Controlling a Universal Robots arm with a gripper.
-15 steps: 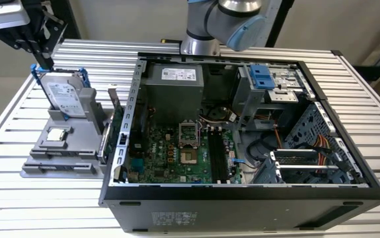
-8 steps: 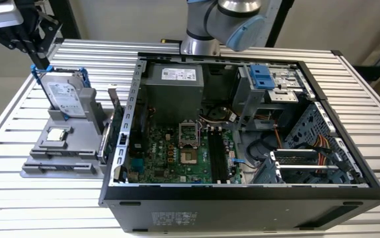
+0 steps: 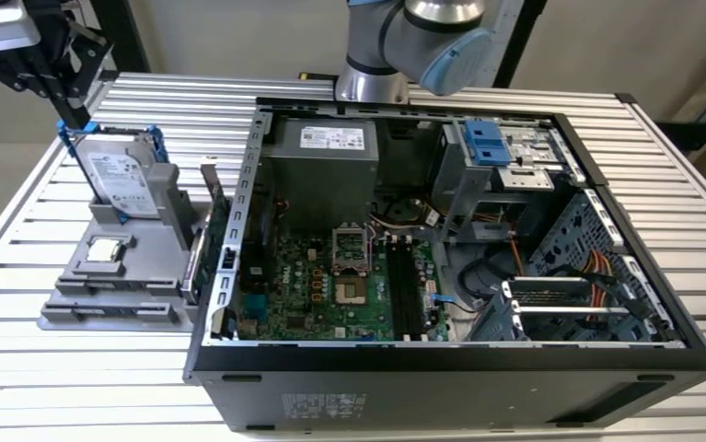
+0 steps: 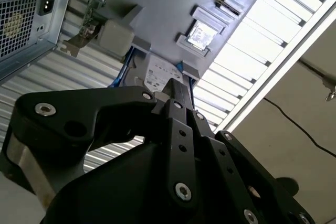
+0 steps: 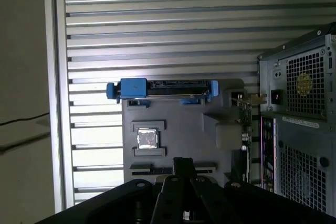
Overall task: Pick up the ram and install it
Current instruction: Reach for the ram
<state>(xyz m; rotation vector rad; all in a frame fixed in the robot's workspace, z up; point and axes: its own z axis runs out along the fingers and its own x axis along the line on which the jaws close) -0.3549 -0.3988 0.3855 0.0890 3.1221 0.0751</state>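
Holder [image 3: 80, 278]: a grey moulded fixture on the ribbed metal bench [image 3: 33, 373], at the exterior view's left of the case [image 3: 451, 391]. Note its contents:

- The ram [image 3: 113, 313] lies flat on edge in the long slot at the holder's near end, seen as a slim dark strip. In the first wrist view it [image 5: 206, 170] shows to either side of the pincer tip.
- The CPU [image 3: 107, 249], a small square silver chip, sits in the recess in the middle of the holder.
- The drive [image 3: 120, 175], silver in a blue frame, stands upright at the far end.
- A card [image 3: 216, 241] with a metal bracket stands on edge on the side nearest the case.

Case: black, lying open side up. You see the green board [image 3: 316, 285] with long black slots [image 3: 404, 285] running across it, the grey power supply [image 3: 322, 166] behind it, a blue caddy [image 3: 485, 143] at the far corner, and orange and red cables at the exterior view's right.

Pincer [image 3: 79, 118]: black, clenched on nothing. It hangs tip down high over the holder, on the near side of the drive. It is well apart from the ram.
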